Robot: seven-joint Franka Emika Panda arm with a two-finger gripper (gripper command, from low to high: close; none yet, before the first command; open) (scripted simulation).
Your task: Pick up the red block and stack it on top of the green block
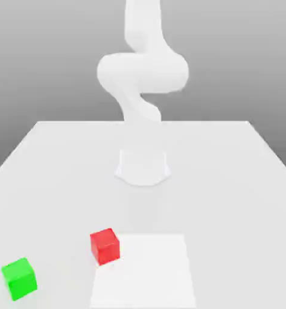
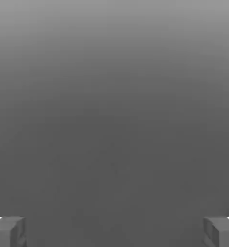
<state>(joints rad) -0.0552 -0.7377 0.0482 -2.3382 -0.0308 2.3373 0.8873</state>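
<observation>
1. the small bright green matte cube [image 1: 19, 278] sat on the flat white table [image 1: 61, 175] at the exterior view's far left, near the front edge;
2. the small bright red matte cube [image 1: 105, 245] rested apart from it toward the right, touching the corner of a brighter white square patch [image 1: 148, 271];
3. the white arm [image 1: 142, 72] rose behind, centred;
4. in the hand view, the grey two-finger gripper [image 2: 114, 231] had its jaws spread wide, holding nothing.

red block [image 1: 105, 245]: bare counter [image 1: 230, 181] on every side, nothing above | green block [image 1: 19, 278]: well apart toward exterior view's left, top uncovered | end effector [image 2: 114, 231]: fingers [image 2: 7, 231] spread wide, gap between them unobstructed
</observation>
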